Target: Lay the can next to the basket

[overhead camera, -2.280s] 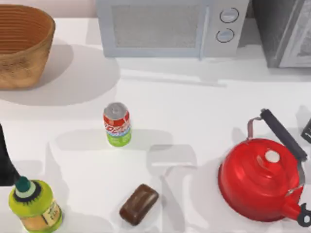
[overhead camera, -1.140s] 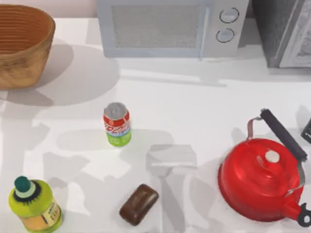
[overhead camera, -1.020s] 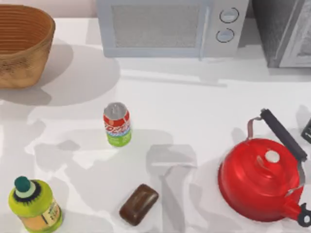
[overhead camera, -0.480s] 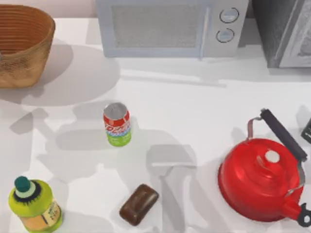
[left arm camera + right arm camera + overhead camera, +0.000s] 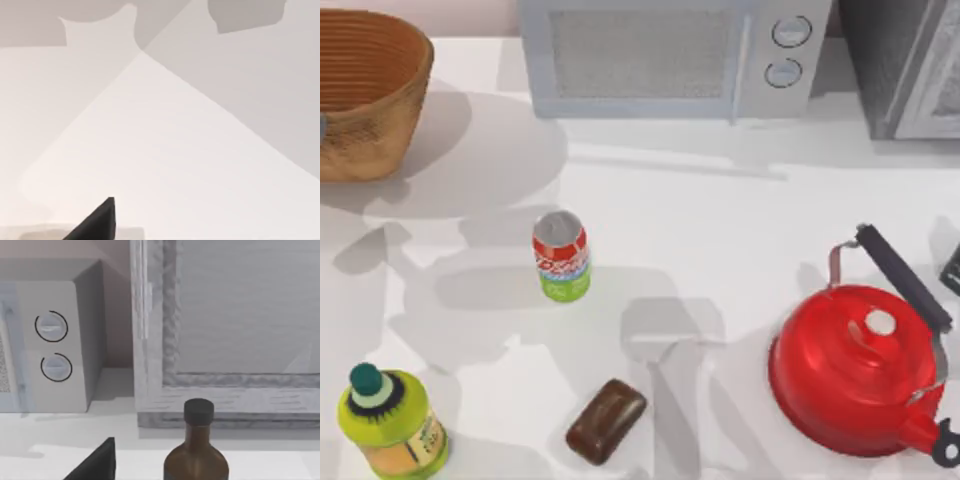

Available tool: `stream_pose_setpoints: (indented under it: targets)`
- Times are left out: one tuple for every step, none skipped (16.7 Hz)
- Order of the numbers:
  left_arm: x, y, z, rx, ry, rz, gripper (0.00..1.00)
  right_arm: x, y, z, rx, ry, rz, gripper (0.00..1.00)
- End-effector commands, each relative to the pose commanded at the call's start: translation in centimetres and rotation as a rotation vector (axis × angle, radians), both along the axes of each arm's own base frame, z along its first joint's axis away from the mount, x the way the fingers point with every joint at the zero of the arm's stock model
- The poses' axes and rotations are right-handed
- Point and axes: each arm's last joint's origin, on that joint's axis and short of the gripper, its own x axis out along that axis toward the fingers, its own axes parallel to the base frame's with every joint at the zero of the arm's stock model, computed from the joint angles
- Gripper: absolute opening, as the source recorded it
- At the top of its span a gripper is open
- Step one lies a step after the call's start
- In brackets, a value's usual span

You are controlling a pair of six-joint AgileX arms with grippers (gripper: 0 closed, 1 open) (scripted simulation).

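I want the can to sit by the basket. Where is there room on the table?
Bare tabletop lies between the basket, the microwave and the can. It's crowded nearer the front: bottle, brown bar, red kettle.

Can [image 5: 561,257] upright mid-table; basket [image 5: 365,90] far-left corner, seemingly empty
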Motion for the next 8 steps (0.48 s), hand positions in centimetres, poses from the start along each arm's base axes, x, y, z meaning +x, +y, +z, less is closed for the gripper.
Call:
stream_pose_setpoints:
  targets:
    - [0.0,0.0,-0.8,0.000,-0.001,0.000,1.00,0.0,0.0,0.0,0.000,0.000,0.000,1.00]
    - [0.1,0.0,-1.7,0.001,-0.006,0.000,1.00,0.0,0.0,0.0,0.000,0.000,0.000,1.00]
    - [0.1,0.1,-2.7,0.002,-0.010,0.000,1.00,0.0,0.0,0.0,0.000,0.000,0.000,1.00]
    - [0.1,0.1,-3.6,0.002,-0.010,0.000,1.00,0.0,0.0,0.0,0.000,0.000,0.000,1.00]
    - [0.0,0.1,-4.3,0.001,-0.007,0.000,1.00,0.0,0.0,0.0,0.000,0.000,0.000,1.00]
    - [0.0,0.1,-4.7,0.001,-0.004,-0.001,1.00,0.0,0.0,0.0,0.000,0.000,0.000,1.00]
    - [0.0,0.1,-4.8,0.001,-0.003,-0.001,1.00,0.0,0.0,0.0,0.000,0.000,0.000,1.00]
    - [0.0,0.1,-4.8,0.001,-0.003,-0.001,1.00,0.0,0.0,0.0,0.000,0.000,0.000,1.00]
